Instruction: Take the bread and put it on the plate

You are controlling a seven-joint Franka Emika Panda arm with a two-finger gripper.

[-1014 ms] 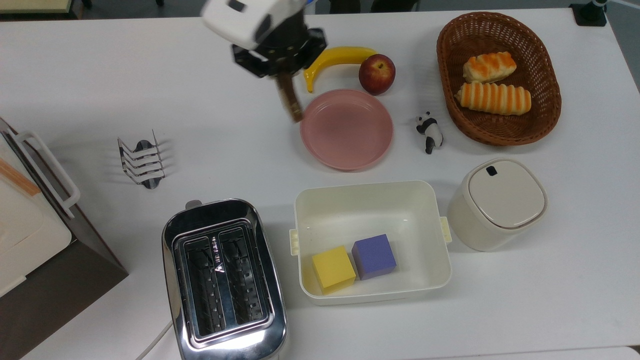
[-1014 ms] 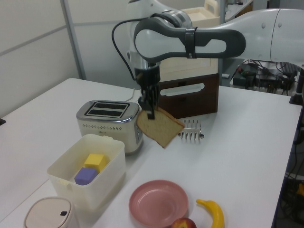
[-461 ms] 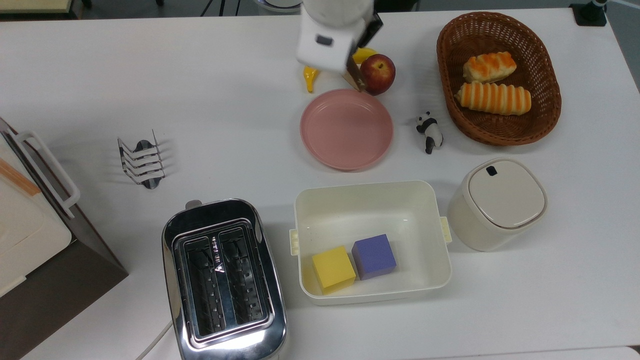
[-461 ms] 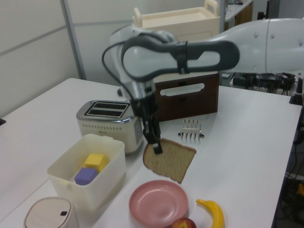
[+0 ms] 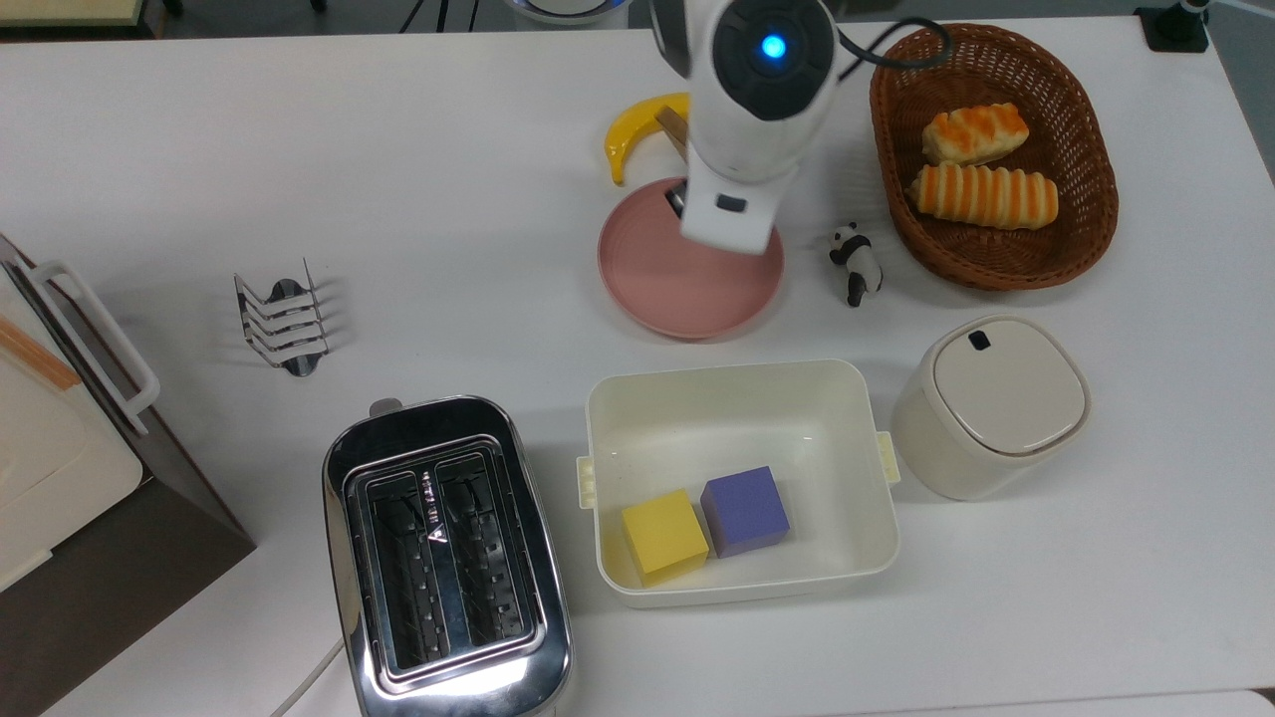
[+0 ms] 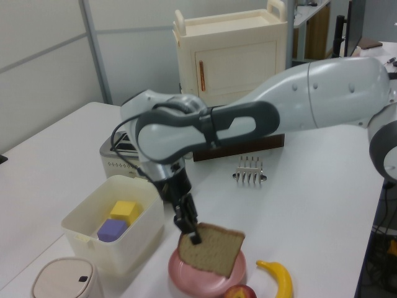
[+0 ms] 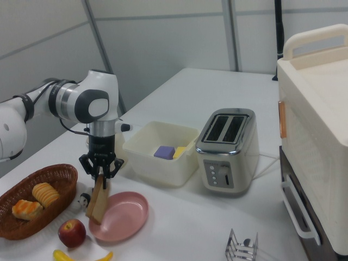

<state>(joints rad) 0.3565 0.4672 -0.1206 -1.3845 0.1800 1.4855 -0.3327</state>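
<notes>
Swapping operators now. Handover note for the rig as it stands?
Pincer: shut on the bread, gripping it near one upper corner.
Bread: hanging upright, tilted, over the pink plate. In the right view its lower edge sits at the plate's rim; contact cannot be told.
Nearby: apple and banana lie just beside the plate.
Done: bread picked up and brought to the plate.
Left: lower it flat onto the plate, open the pincer, and retreat.
</notes>
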